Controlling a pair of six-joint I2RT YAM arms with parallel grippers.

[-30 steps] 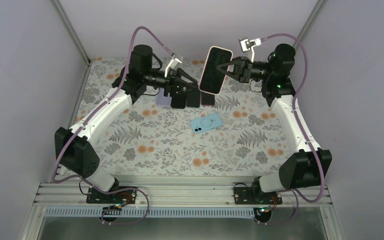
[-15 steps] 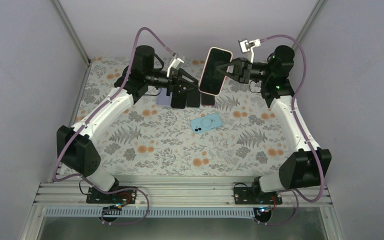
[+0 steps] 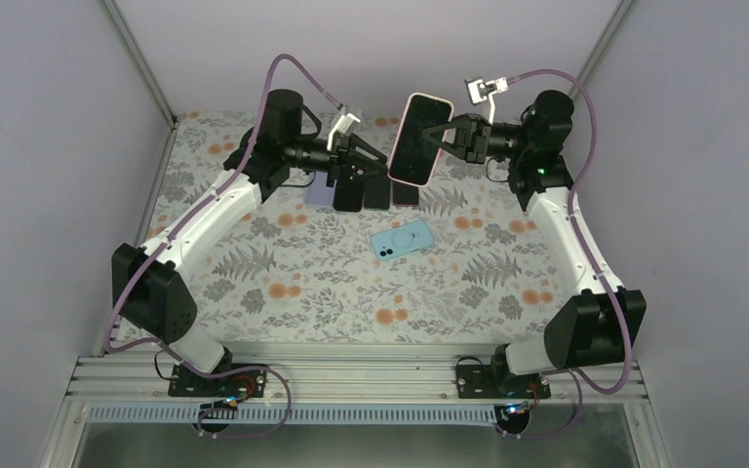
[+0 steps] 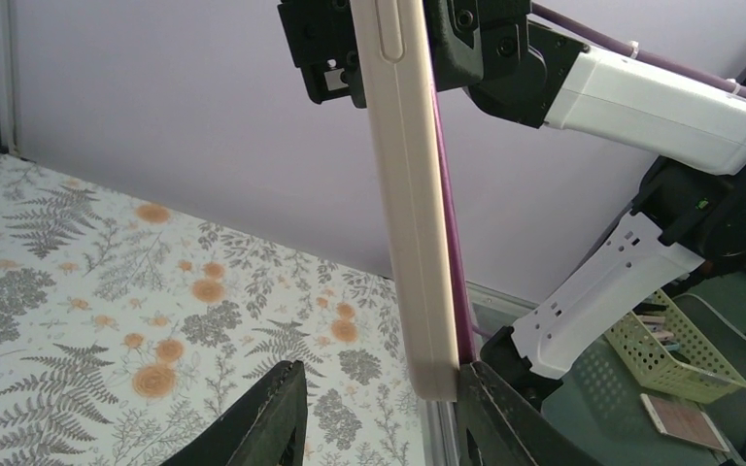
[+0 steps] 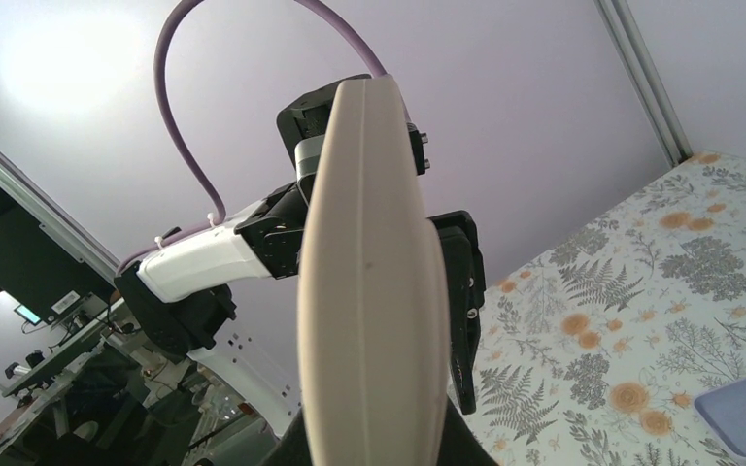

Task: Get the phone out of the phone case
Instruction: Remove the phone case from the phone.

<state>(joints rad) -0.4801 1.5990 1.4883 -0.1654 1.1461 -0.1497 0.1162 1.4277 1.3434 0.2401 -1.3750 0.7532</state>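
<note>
Top external | R jaws grip slim, round-cornered pink-cased phone [image 3: 412,138]

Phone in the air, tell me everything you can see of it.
The phone is a slim slab with rounded corners and a dark screen, sitting in a pale cream-pink case that looks smooth and matte, with a raised side button. It is held in the air, upright but tilted, clamped by the right end effector. Its lower end is between the fingers of the open left end effector; contact is unclear.
</note>
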